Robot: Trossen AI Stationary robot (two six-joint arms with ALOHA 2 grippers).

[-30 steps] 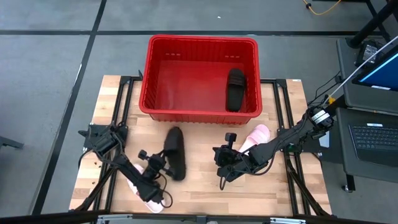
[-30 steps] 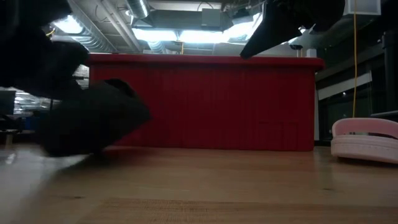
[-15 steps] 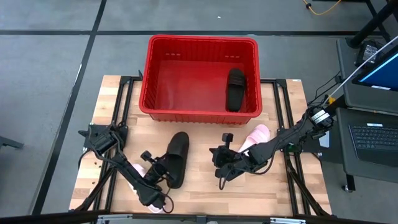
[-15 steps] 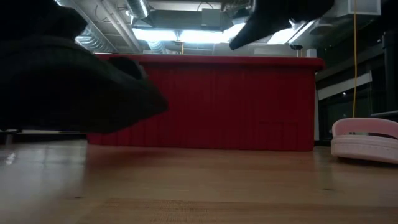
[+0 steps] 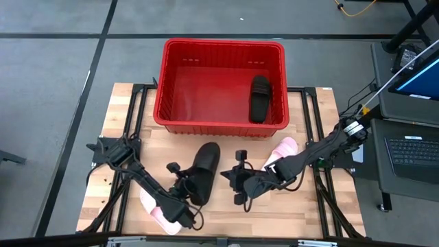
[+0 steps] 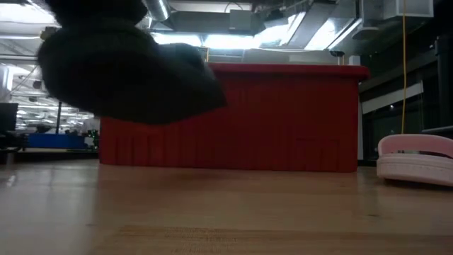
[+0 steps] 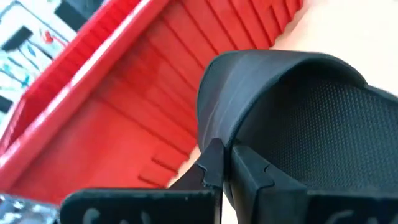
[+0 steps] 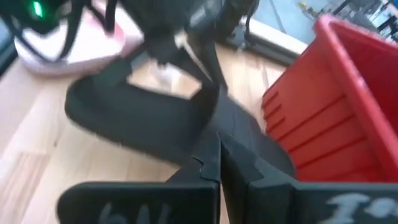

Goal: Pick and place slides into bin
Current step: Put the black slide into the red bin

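The left gripper (image 5: 186, 197) clamps a black slide (image 5: 202, 172), lifted off the table (image 5: 123, 116) near the bin (image 5: 219, 46). The right gripper (image 5: 236, 186) hangs beside it, fingers together, empty. A second black slide (image 5: 259, 98) lies inside the bin.

black slide (image 5: 202, 173) lifted off table | second black slide (image 5: 259, 98) in red bin (image 5: 218, 43) | pink slides (image 5: 285, 147) on table
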